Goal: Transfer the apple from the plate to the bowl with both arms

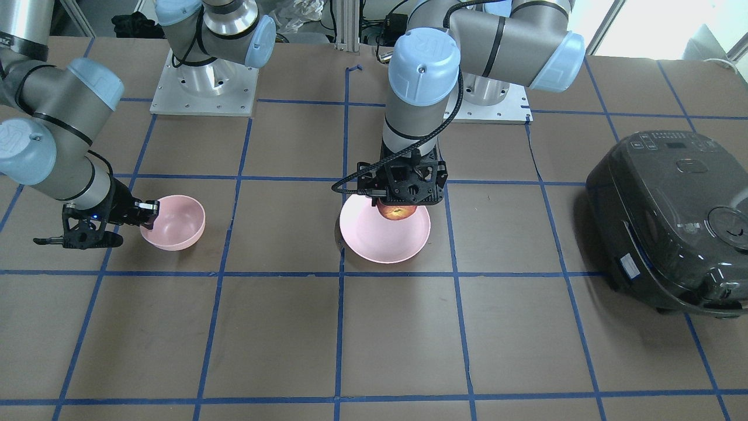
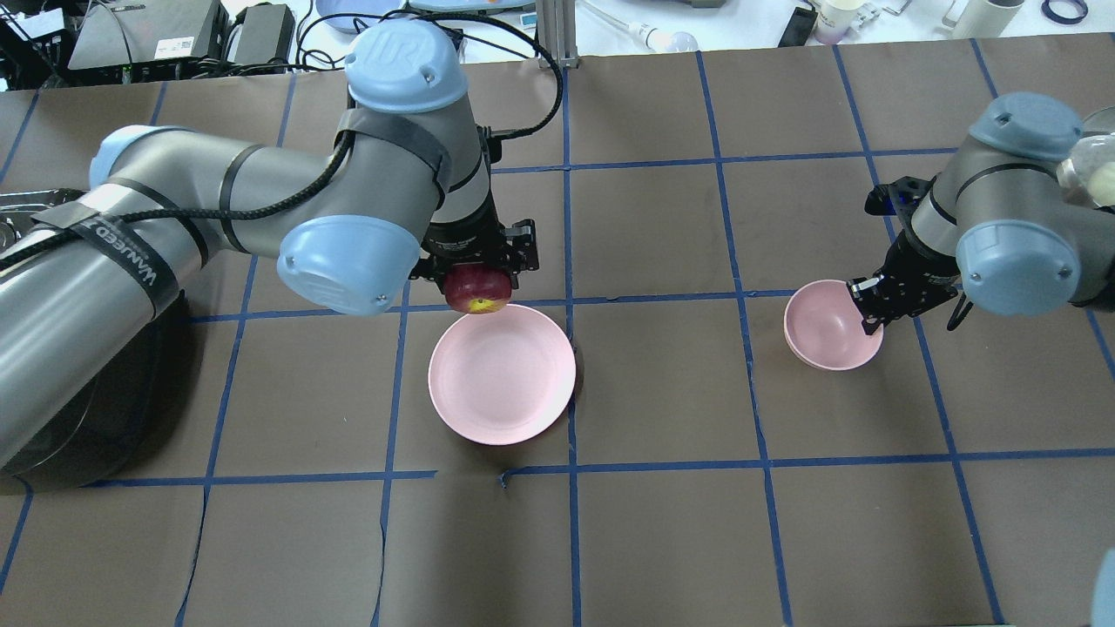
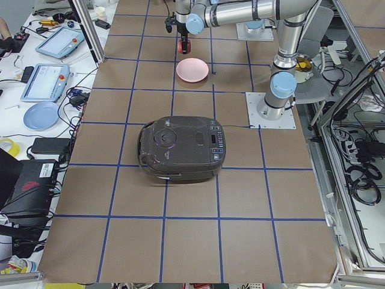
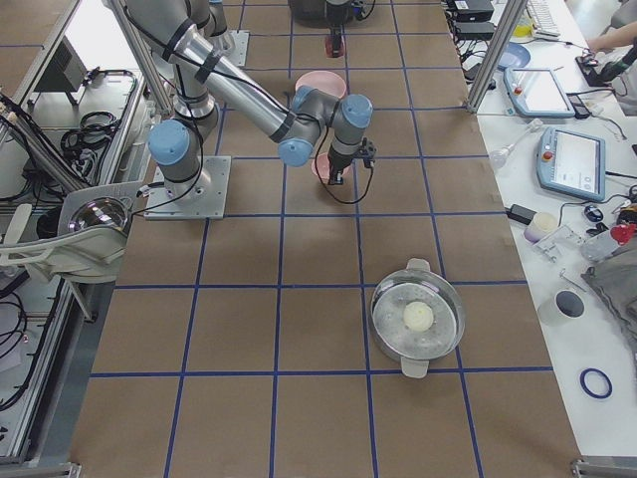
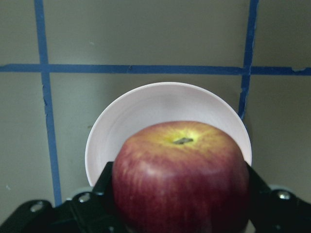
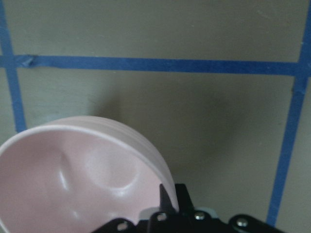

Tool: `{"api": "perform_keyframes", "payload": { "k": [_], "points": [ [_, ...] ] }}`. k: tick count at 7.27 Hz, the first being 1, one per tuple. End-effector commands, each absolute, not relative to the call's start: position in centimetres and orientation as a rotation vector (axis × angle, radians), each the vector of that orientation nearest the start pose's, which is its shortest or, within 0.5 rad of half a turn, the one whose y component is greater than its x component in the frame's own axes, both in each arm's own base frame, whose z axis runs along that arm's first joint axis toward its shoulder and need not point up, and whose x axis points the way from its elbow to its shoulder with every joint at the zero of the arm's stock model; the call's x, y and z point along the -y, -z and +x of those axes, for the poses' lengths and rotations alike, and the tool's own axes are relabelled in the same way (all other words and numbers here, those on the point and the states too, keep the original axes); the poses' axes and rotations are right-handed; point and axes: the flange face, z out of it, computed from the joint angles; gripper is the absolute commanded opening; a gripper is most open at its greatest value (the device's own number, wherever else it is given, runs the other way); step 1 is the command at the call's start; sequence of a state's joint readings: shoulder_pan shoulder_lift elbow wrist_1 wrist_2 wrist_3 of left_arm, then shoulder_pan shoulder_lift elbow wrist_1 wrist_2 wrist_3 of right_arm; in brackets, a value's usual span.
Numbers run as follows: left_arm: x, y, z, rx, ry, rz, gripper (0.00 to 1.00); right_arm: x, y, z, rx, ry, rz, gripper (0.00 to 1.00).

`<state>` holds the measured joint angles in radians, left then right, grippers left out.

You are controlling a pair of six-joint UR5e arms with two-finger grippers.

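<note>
My left gripper is shut on the dark red apple and holds it above the far rim of the pale pink plate. The left wrist view shows the apple between both fingers, with the plate below. The plate holds nothing. My right gripper is shut on the rim of the small pink bowl, which is slightly tilted and holds nothing. The bowl also shows in the right wrist view and in the front-facing view.
A black rice cooker stands at the table end on my left. A metal pot with a white knob on its lid stands at the end on my right. Blue tape lines grid the brown table.
</note>
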<state>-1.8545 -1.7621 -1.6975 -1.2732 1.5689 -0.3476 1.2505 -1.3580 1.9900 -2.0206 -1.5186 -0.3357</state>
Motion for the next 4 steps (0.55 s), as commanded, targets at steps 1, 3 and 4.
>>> {"api": "perform_keyframes", "payload": {
  "k": [1,3,4],
  "points": [
    [49.6,-35.9,-28.7,-3.125,-0.060,-0.274,0.02,51.0,-23.1,3.3,-2.902,-0.248,0.118,0.00],
    [49.8,-35.7,-29.2,-3.155,-0.083,-0.373,0.00,49.8,-23.1,12.3,-2.932,-0.297,0.188,0.00],
    [49.7,-35.4,-29.2,-3.151,-0.092,-0.383,0.00,48.9,-22.4,15.5,-2.942,-0.340,0.231,0.00]
  ]
}}
